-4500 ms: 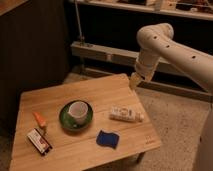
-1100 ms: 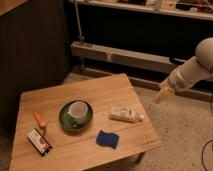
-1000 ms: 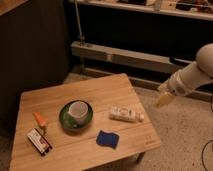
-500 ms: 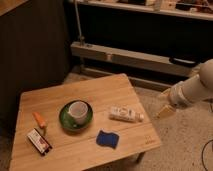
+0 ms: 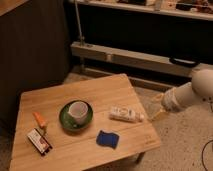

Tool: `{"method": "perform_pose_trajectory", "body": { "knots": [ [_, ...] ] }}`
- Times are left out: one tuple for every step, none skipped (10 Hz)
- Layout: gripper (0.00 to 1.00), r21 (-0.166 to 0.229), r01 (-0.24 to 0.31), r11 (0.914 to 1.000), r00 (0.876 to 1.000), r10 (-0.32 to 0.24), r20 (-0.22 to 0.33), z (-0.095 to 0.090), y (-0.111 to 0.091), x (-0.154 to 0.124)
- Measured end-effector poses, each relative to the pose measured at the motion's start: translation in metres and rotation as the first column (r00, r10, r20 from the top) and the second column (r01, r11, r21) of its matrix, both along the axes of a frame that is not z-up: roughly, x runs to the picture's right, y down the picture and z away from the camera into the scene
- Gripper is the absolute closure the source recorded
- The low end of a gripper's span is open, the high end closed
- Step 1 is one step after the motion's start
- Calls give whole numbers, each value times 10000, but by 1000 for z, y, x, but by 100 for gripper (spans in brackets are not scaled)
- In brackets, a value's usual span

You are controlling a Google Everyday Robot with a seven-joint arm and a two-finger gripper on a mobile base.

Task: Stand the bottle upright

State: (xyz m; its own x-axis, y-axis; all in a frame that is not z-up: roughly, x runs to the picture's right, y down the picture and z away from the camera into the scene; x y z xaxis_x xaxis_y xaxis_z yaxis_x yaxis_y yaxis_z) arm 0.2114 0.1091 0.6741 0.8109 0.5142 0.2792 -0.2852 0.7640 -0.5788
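Observation:
The small white bottle (image 5: 124, 114) lies on its side on the wooden table (image 5: 55, 97), right of the cup, its cap end toward the table's right edge. My gripper (image 5: 158, 114) is at the end of the white arm (image 5: 187, 95), just off the table's right edge, a short way right of the bottle's cap and apart from it. It holds nothing that I can see.
A white cup (image 5: 78, 111) sits on a green saucer (image 5: 67, 120) mid-table. A blue sponge (image 5: 107, 139) lies in front of the bottle. A small orange item (image 5: 39, 119) and a red-and-white packet (image 5: 39, 141) lie at the left. A metal shelf rail (image 5: 125, 57) runs behind.
The arm has swung from above the table's far right corner out to the right. The gripper is now nearer the bottle's cap end. The bottle has not moved.

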Motion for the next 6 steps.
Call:
{"method": "perform_pose_trajectory", "body": {
  "knots": [
    [35,200,215,9996,9997,-216,80,15,9,-1],
    [35,474,563,9973,9984,-563,-14,34,18,-2],
    [35,823,1114,9904,9930,-1076,-497,59,26,0],
    [35,975,1393,9854,9879,-1315,-819,74,25,2],
    [35,1157,1617,9800,9825,-1488,-1124,90,19,5],
    [35,1339,1804,9744,9770,-1618,-1390,106,8,10]
  ]
}}
